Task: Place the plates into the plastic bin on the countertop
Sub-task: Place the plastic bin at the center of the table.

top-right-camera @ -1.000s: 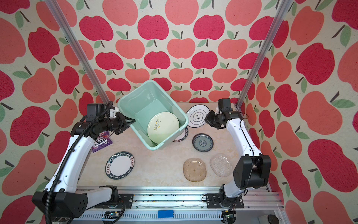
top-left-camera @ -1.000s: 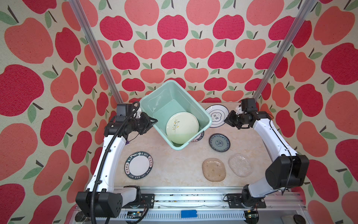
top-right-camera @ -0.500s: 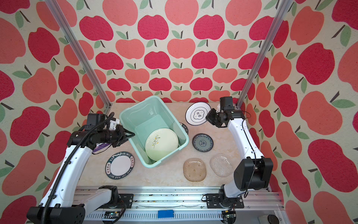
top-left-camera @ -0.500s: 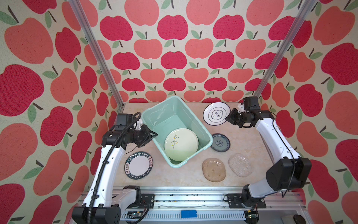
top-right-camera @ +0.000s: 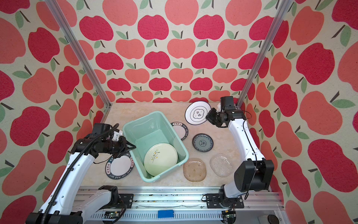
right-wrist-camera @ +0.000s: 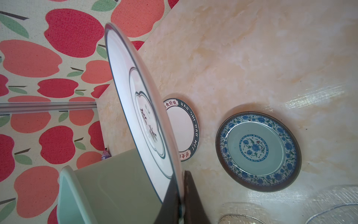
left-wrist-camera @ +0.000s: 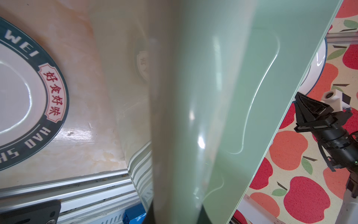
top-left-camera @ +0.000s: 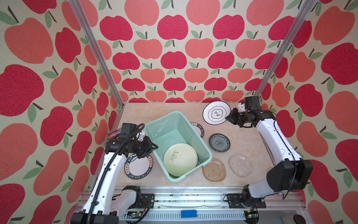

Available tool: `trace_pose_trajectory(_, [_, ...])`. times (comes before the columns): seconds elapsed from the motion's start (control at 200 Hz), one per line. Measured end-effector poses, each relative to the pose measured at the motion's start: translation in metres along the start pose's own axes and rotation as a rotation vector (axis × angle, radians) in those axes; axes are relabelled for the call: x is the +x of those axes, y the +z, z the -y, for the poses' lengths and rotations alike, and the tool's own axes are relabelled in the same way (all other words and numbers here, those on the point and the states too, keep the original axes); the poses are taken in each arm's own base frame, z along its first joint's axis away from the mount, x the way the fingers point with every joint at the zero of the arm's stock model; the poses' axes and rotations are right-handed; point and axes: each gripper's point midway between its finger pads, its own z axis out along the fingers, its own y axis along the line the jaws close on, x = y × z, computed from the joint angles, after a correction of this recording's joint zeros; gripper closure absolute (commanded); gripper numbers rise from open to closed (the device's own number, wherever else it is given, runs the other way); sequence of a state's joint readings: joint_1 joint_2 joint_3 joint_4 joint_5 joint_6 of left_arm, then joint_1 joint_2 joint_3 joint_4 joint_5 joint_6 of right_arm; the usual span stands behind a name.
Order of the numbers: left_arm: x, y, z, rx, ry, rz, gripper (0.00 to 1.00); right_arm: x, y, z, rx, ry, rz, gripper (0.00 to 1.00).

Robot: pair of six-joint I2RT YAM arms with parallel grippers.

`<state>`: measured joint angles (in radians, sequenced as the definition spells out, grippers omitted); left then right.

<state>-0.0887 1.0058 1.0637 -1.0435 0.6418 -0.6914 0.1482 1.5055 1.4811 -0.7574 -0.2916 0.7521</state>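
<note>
The left gripper (top-left-camera: 154, 148) is clamping the left long rim of the plastic bin (top-left-camera: 170, 131), with its jaws drawn narrow over the thin wall. The bin is sitting askew in the middle of the countertop (top-left-camera: 155, 108), though whether its base is resting fully flat cannot be told. The leaf-sprig plate (top-left-camera: 180, 160) is lying inside it, at the near end.

The right gripper (top-left-camera: 228, 117) is pinching the emblem plate (top-left-camera: 216, 115) by its right edge, jaws almost closed on the rim. It is holding the plate raised off the back right part of the countertop, a short way from the bin.

One lettered-rim plate (top-left-camera: 138, 167) is lying just beside the bin's left wall, partly under the left gripper. The second lettered-rim plate (top-left-camera: 198, 129) is showing half hidden behind the bin's right rim. The teal floral plate (top-left-camera: 219, 142) is lying to the right of the bin. Nearer the front, the tan squarish plate (top-left-camera: 214, 170) and the clear glass plate (top-left-camera: 240, 164) are lying side by side, the tan one just beside the bin's near corner
</note>
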Motion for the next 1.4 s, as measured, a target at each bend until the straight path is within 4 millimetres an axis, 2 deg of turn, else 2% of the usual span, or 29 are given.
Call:
trace_pose_trajectory(0.47, [0.005, 0.019, -0.022, -0.032, -0.049, -0.034, 1.0, 0.0, -0.001, -0.002, -0.01, -0.002, -0.001, 1.0])
trace_pose_trajectory(0.945, [0.004, 0.028, -0.035, -0.038, -0.086, -0.043, 0.99, 0.005, -0.008, -0.015, -0.056, -0.019, -0.01, 1.0])
trace_pose_trajectory(1.136, [0.001, 0.027, -0.036, -0.031, -0.094, -0.035, 0.86, 0.01, -0.012, -0.029, -0.086, -0.047, -0.016, 1.0])
trace_pose_trajectory(1.236, [-0.001, 0.026, -0.036, -0.024, -0.095, -0.03, 0.72, 0.012, -0.014, -0.036, -0.101, -0.061, -0.017, 1.0])
trace_pose_trajectory(1.311, [-0.005, 0.025, -0.029, 0.015, -0.084, -0.021, 0.59, 0.013, -0.016, -0.043, -0.114, -0.071, -0.018, 1.0])
trace_pose_trajectory(1.401, [-0.011, 0.021, -0.019, 0.051, -0.053, -0.005, 0.54, 0.012, -0.02, -0.051, -0.131, -0.084, -0.01, 1.0])
